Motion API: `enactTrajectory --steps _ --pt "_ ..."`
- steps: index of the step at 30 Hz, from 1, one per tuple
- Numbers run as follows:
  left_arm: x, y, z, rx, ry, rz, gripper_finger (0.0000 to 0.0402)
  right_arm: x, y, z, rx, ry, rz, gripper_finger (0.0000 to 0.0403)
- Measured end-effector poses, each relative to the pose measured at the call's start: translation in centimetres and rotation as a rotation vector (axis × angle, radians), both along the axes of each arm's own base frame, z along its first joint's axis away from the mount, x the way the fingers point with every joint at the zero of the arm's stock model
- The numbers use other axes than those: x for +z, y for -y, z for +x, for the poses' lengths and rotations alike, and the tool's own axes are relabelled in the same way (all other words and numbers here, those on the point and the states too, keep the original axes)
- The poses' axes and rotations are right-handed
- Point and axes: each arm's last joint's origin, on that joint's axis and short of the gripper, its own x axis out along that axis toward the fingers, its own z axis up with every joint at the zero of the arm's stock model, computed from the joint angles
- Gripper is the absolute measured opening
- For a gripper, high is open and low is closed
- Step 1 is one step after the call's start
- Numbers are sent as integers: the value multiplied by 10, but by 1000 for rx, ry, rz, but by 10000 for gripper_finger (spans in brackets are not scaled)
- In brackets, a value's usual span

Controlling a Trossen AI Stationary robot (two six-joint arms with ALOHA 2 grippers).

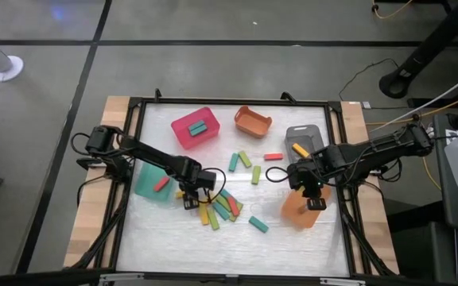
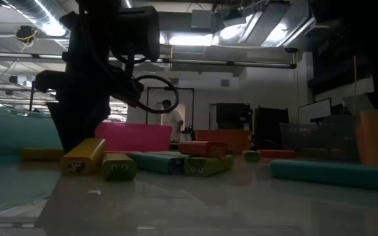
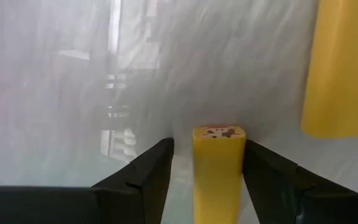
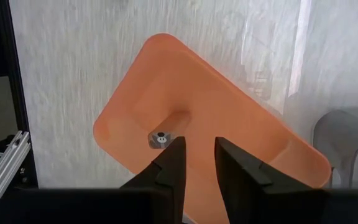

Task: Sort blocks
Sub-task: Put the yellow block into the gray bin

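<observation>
Left claw (image 1: 191, 200) down on the counter (image 1: 293, 238), lower centre-left of the high frame, at the left edge of the block cluster (image 1: 221, 208); fingers (image 3: 148, 177) parted, straddling a yellow block (image 3: 217, 171) in the wrist frame, contact not clear

Right claw (image 1: 314, 202) centre-right, over the lower orange bin (image 1: 296, 213); fingers (image 4: 169, 165) slightly apart, holding nothing, small brown block (image 4: 160, 139) lying inside the bin

Elsewhere: teal block (image 1: 258, 224) alone lower centre, red block (image 1: 273, 156) and green blocks (image 1: 245, 159) mid-frame, teal block in the pink bin (image 1: 183, 127), red block in the teal bin (image 1: 145, 187), yellow block in the grey bin (image 1: 308, 133)
</observation>
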Motion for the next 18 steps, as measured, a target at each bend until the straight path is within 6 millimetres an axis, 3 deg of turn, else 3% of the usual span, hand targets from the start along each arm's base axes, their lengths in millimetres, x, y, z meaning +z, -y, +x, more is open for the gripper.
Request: enactTrajectory --steps 4,7,12,18 --pt "0 -2 1 72 1 -15 123 3 0 1 2 24 5 85" --pt "4 -5 5 126 5 -33 78 19 0 2 26 94 6 85" --pt "21 -17 27 243 124 -90 77 53 4 1 52 257 -87 85" --pt "55 -39 66 298 416 -167 77 87 12 -11 -5 375 -251 85"
